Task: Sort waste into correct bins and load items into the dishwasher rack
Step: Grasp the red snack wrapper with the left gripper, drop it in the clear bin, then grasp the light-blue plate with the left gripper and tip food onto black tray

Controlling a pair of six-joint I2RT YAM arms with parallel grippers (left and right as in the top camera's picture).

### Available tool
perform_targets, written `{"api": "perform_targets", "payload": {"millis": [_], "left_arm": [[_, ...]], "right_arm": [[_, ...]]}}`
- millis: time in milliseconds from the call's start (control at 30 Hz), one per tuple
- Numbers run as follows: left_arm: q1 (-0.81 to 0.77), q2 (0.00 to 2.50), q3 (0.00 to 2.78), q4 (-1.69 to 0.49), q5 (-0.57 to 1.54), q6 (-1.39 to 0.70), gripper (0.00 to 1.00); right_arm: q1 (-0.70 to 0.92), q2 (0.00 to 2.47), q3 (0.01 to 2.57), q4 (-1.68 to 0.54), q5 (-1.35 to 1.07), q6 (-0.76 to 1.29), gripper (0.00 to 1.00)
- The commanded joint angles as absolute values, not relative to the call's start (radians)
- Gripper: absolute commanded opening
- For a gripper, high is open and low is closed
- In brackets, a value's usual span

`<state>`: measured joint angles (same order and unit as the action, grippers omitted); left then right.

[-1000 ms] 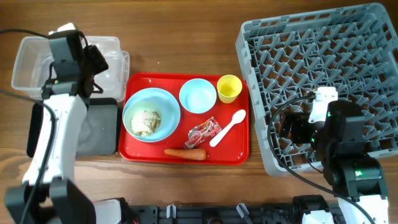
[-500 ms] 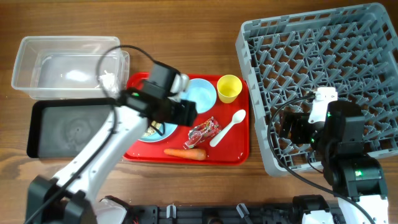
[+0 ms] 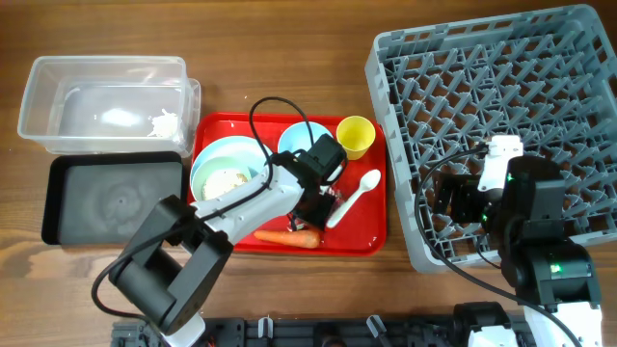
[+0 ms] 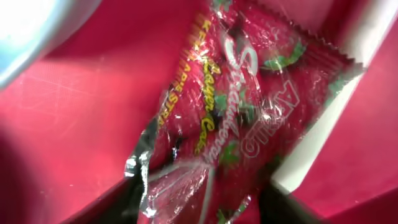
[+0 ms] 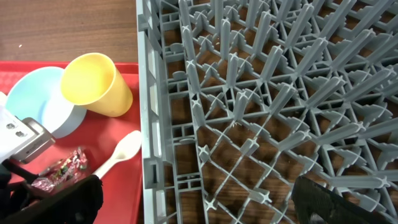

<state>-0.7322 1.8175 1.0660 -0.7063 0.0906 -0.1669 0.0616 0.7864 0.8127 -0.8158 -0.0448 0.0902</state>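
The red printed snack wrapper [image 4: 236, 112] lies on the red serving tray [image 3: 371, 231] and fills the left wrist view. My left gripper [image 3: 316, 207] is open and low over it, one finger on each side [image 4: 205, 208]. The white spoon [image 3: 355, 196] lies just right of it. The orange carrot [image 3: 287, 236] lies at the tray's front. A large bowl [image 3: 217, 159] holds rice scraps [image 3: 227, 183]. The light blue bowl [image 3: 307, 145] and yellow cup [image 3: 356, 136] stand behind. My right gripper [image 3: 453, 198] is open and empty over the grey rack's [image 3: 501, 87] front left corner [image 5: 199, 205].
The clear tub [image 3: 58, 87] at the back left holds the crumpled white tissue [image 3: 166, 123]. The black tray [image 3: 114, 200] sits in front of it. The left arm's cable loops over the two bowls. The rack's wall stands close to the red tray's right edge.
My left arm has swung from the clear tub across to the red tray and come down over the wrapper. The tissue now lies in the tub. The right arm has not moved.
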Motion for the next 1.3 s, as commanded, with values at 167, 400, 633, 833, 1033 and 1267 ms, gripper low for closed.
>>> {"api": "perform_targets", "payload": {"millis": [167, 400, 633, 833, 1033, 1267], "left_arm": [[-0.727, 1.791, 1.102, -0.744, -0.063, -0.165, 0.04], [-0.548, 1.347, 1.128, -0.819, -0.224, -0.164, 0.04], [-0.043, 1.394, 1.128, -0.501, -0.190, -0.203, 0.04], [0.155, 1.633, 1.128, -0.273, -0.165, -0.202, 0.31], [0.121, 1.555, 1.131, -0.331, -0.159, -0.191, 0.80], [-0.136, 1.518, 1.131, -0.703, 0.152, -0.191, 0.69]], "right_arm": [[0.058, 0.788, 0.834, -0.817, -0.053, 0.108, 1.00], [0.058, 0.788, 0.834, -0.817, -0.053, 0.108, 1.00], [0.058, 0.788, 0.834, -0.816, -0.053, 0.108, 1.00], [0.058, 0.793, 0.834, -0.809, -0.053, 0.108, 1.00], [0.058, 0.793, 0.834, -0.813, -0.053, 0.108, 1.00], [0.058, 0.793, 0.834, -0.817, -0.053, 0.108, 1.00]]}}
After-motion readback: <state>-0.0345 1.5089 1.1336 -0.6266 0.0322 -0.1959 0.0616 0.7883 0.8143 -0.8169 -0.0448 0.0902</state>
